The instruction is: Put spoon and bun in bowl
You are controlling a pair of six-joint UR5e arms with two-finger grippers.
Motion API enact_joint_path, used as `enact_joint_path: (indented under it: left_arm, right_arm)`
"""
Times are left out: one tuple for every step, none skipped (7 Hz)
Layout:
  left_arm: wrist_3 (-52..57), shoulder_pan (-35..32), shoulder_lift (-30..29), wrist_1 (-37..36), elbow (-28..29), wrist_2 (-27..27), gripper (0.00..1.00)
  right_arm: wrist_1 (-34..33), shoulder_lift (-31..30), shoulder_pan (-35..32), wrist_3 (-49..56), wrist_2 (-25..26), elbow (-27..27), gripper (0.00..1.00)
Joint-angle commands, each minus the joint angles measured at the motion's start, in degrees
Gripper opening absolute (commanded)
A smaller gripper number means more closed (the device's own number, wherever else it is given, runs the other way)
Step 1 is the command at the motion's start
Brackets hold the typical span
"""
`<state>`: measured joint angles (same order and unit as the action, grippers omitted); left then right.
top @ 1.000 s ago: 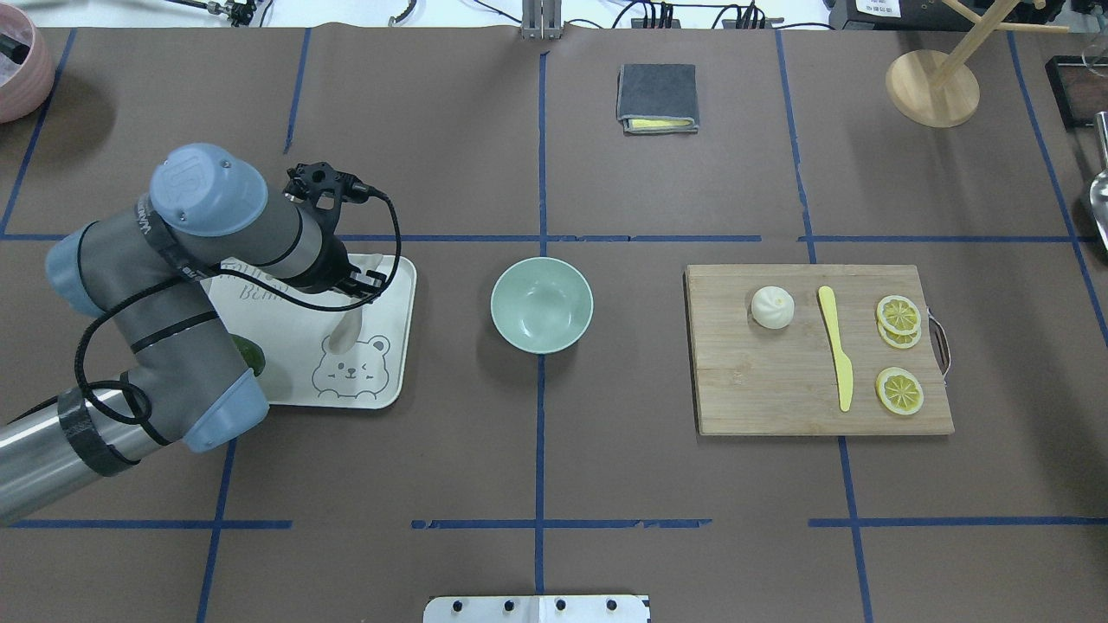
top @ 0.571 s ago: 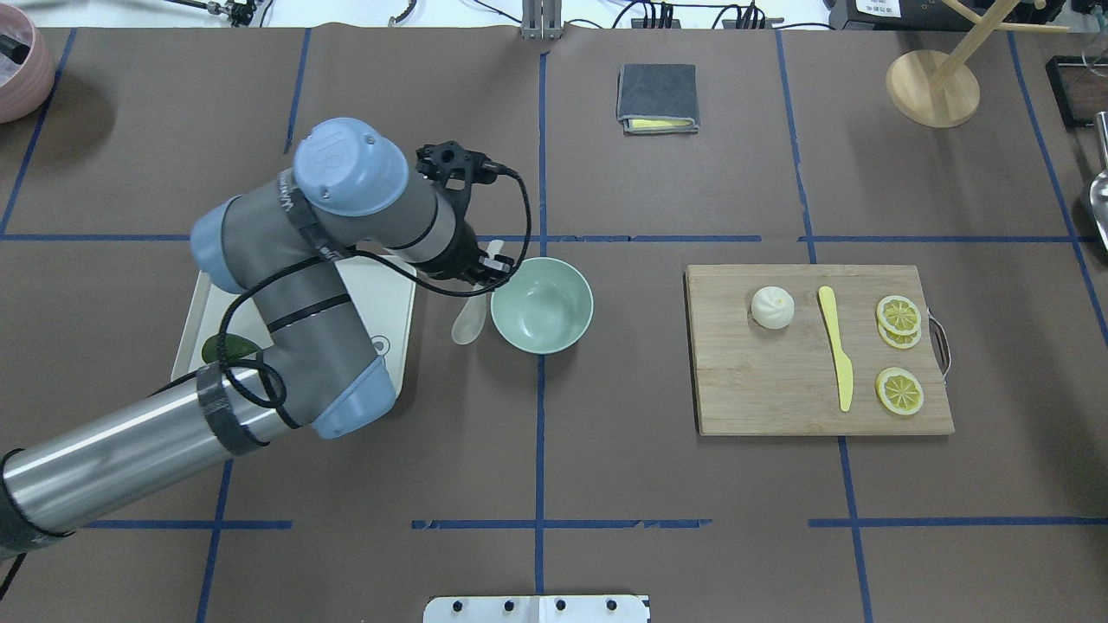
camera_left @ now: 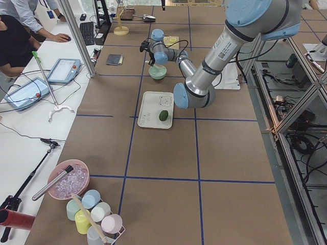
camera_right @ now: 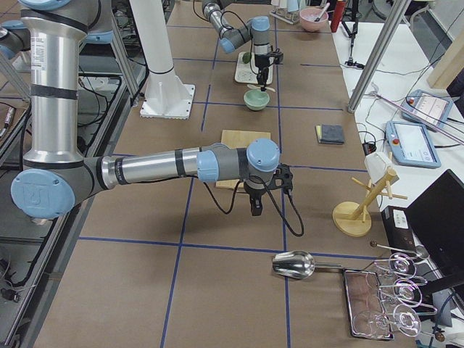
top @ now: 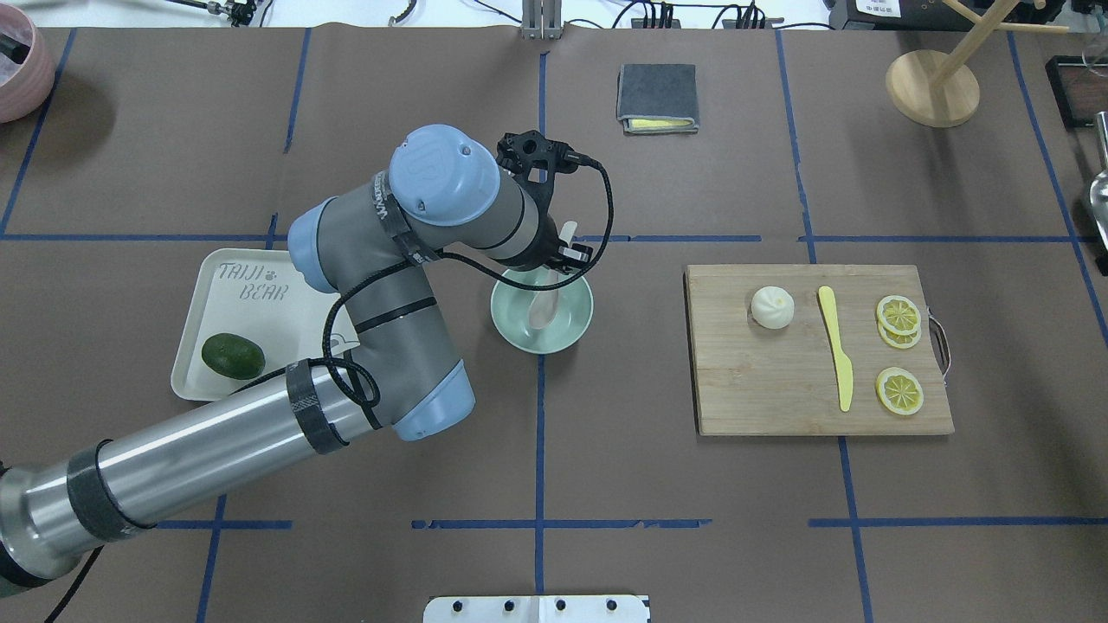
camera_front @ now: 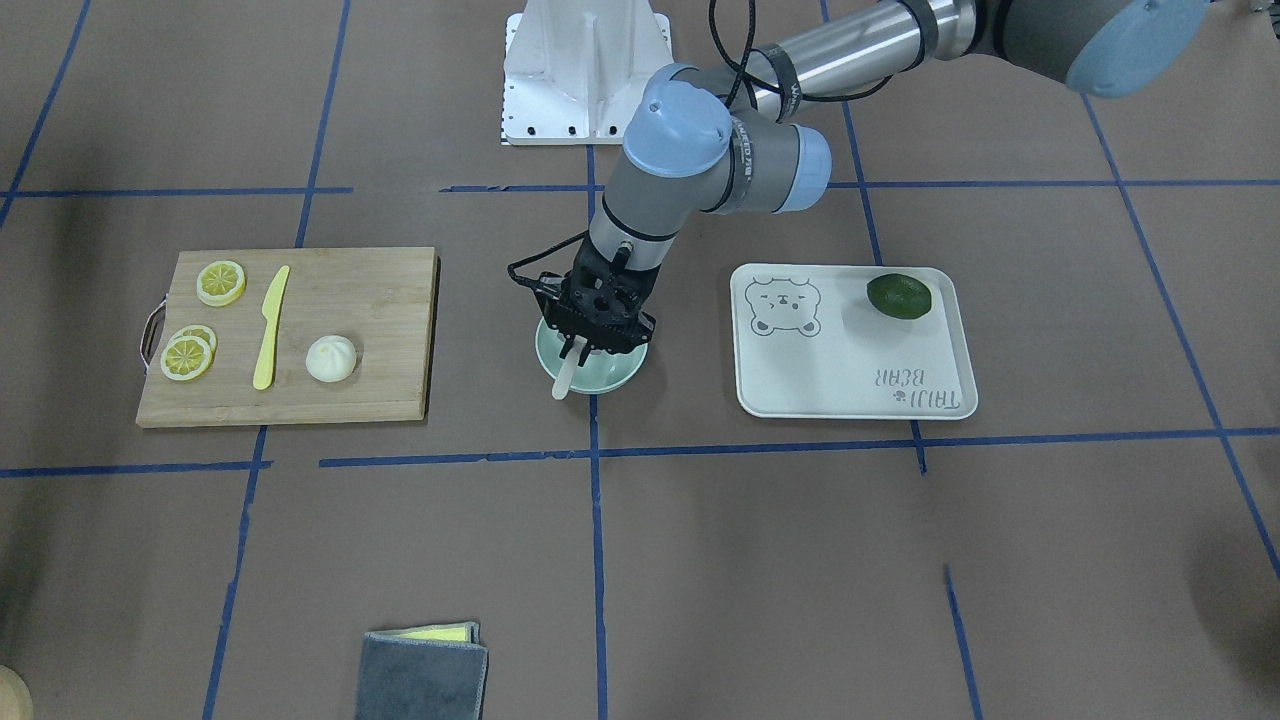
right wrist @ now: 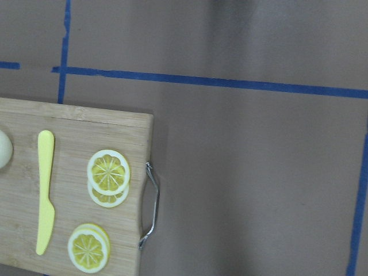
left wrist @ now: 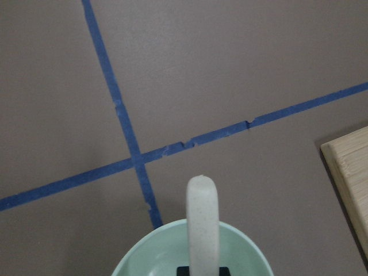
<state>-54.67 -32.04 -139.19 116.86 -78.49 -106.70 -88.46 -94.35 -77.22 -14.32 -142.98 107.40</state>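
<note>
- Front-facing view: the left tool [camera_front: 592, 340] sits directly over the bowl [camera_front: 622, 372], centre of frame, hiding most of it. It is clamped on the spoon [camera_front: 564, 380], whose handle end juts past the bowl's lower-left rim.
- Same view, left of frame: the bun [camera_front: 330, 358] lies on the cutting board [camera_front: 390, 300], right of the yellow knife [camera_front: 270, 325] and the lemon slices [camera_front: 221, 282], well apart from the bowl.
- Same view, right of frame: the tray [camera_front: 850, 370] holds a green fruit [camera_front: 898, 296] in its upper right corner. A folded cloth [camera_front: 425, 675] lies at the bottom edge.
- Overhead view: the scoop of the spoon [top: 544, 307] falls inside the outline of the bowl [top: 519, 333], and the handle slants up past the far rim. I cannot tell whether the scoop touches the bowl. The bun [top: 772, 306] sits in the upper left part of the board.
- Left-side view: the left arm reaches to the bowl [camera_left: 158, 73], upper centre of frame. The tool is too small here to read.
- Right-side view: the right tool [camera_right: 255, 206] hangs over the brown surface [camera_right: 217, 290], centre of frame, just beside the board. I cannot tell whether its jaws are apart or together.
- Left wrist view: the spoon [left wrist: 202, 224] runs up from the bottom centre and crosses the rim of the bowl [left wrist: 132, 261]. A corner of the board [left wrist: 351, 178] shows at the right edge.
- Right wrist view: the end of the board with the knife and the lemon slices fills the lower left. A sliver of the bun [right wrist: 3, 148] shows at the left edge. No fingers are in frame.
</note>
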Motion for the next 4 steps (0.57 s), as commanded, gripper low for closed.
enact_joint_path:
  left_arm:
    - [0.00, 1.19, 0.24, 1.26, 0.88, 1.67, 0.00]
    - [0.18, 1.19, 1.20, 1.26, 0.62, 1.67, 0.29]
    - [0.18, 1.19, 2.77, 1.79, -0.43, 1.76, 0.69]
    - [0.09, 1.19, 6.18, 1.79, -4.96, 1.76, 0.77]
  right_arm:
    - [12.45, 0.30, 8.62, -19.42, 1.72, 0.53, 1.00]
    - [15.21, 0.48, 12.15, -24.30, 3.56, 0.53, 1.00]
    - [15.85, 1.61, 15.92, -28.53, 6.54, 0.53, 1.00]
    - [15.86, 4.58, 19.79, -34.14, 8.66, 0.44, 1.00]
